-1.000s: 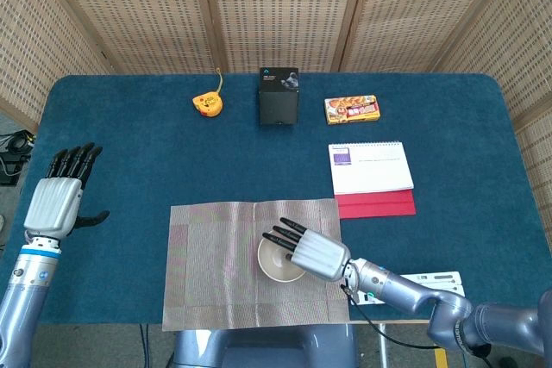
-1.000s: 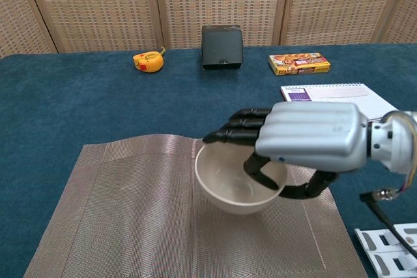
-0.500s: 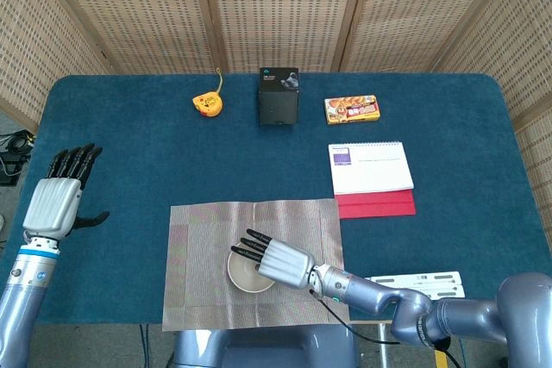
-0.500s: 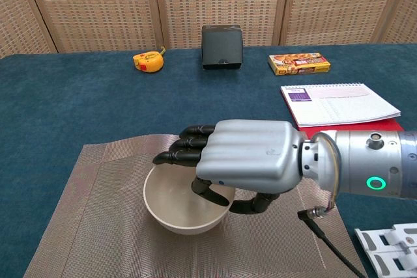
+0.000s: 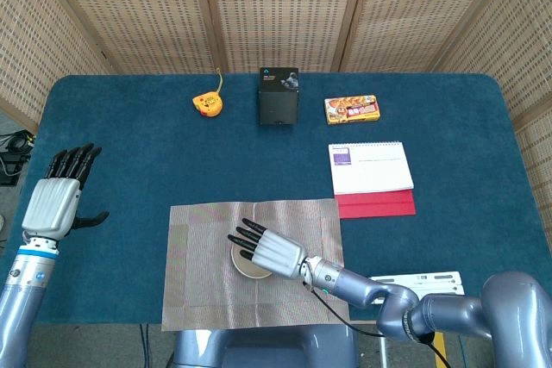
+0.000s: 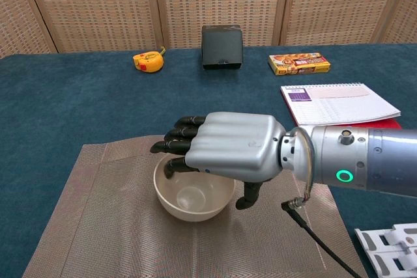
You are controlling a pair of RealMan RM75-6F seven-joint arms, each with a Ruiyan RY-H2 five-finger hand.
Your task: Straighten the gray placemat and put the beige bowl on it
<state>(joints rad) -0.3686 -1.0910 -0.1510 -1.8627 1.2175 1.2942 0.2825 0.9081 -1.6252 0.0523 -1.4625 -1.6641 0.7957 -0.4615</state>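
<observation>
The gray placemat (image 5: 198, 282) (image 6: 98, 226) lies flat near the table's front edge, its sides roughly parallel to that edge. The beige bowl (image 5: 245, 266) (image 6: 195, 201) stands upright on it, near the middle. My right hand (image 5: 272, 250) (image 6: 228, 151) hovers just over the bowl's right half with its fingers spread across the rim. The thumb points down outside the right rim, and nothing is gripped. Far to the left, my left hand (image 5: 56, 200) is raised with its fingers straight and apart, holding nothing; it shows only in the head view.
Along the back sit a yellow tape measure (image 5: 207, 104) (image 6: 148, 62), a black box (image 5: 279, 96) (image 6: 222, 46) and a snack box (image 5: 352, 109) (image 6: 299, 64). A spiral notepad (image 5: 370, 167) (image 6: 339, 103) on a red folder (image 5: 376, 204) lies right of the mat. A white plastic piece (image 5: 423, 282) sits at the front right.
My right hand carried the bowl leftward to the mat's middle and set it down. The thumb has left the bowl's outside and the fingers have spread. The left hand stayed still.
</observation>
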